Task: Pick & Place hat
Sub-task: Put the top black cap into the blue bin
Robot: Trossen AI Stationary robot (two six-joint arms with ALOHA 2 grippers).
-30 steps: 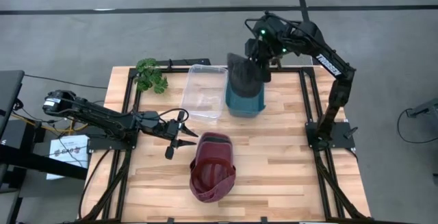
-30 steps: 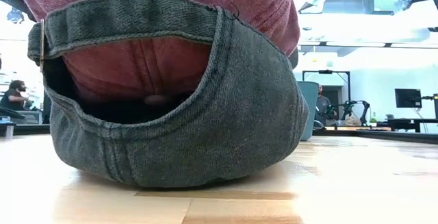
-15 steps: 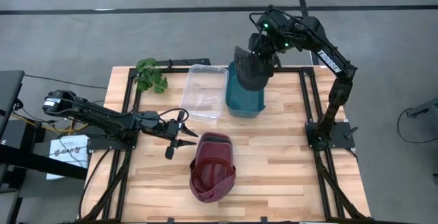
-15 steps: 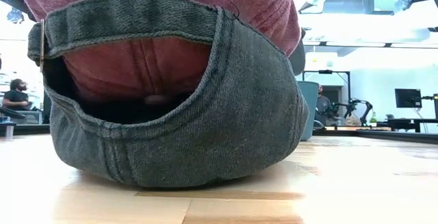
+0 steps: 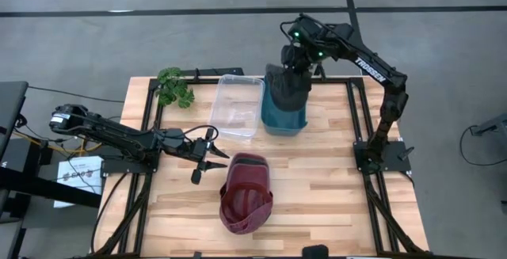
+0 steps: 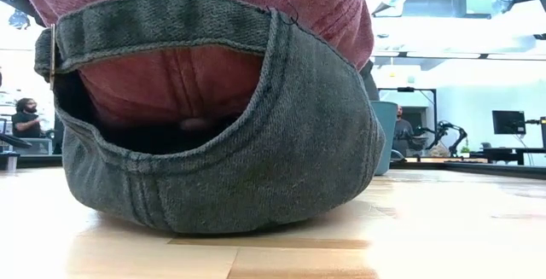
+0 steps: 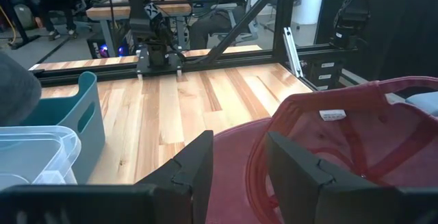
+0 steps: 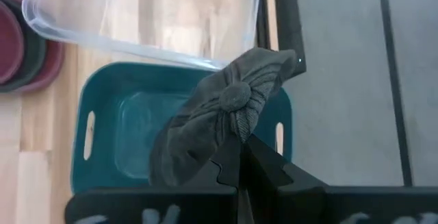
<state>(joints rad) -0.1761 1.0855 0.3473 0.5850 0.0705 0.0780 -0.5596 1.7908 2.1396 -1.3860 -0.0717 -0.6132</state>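
The right tool [image 8: 239, 157] pinches a grey hat [image 8: 219, 118] right above the teal bin [image 8: 109, 125] — I think. The left tool [image 5: 207, 154] sits half open, gripping nothing — the red hat [image 5: 245, 196] lies just beside it.

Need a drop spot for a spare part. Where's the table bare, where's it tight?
Bare wood: the whole strip between the red cap and the right arm's base, plus the near left corner. Crowded: the far edge, with plant, clear tub and teal bin packed together, and the left gripper beside the cap.
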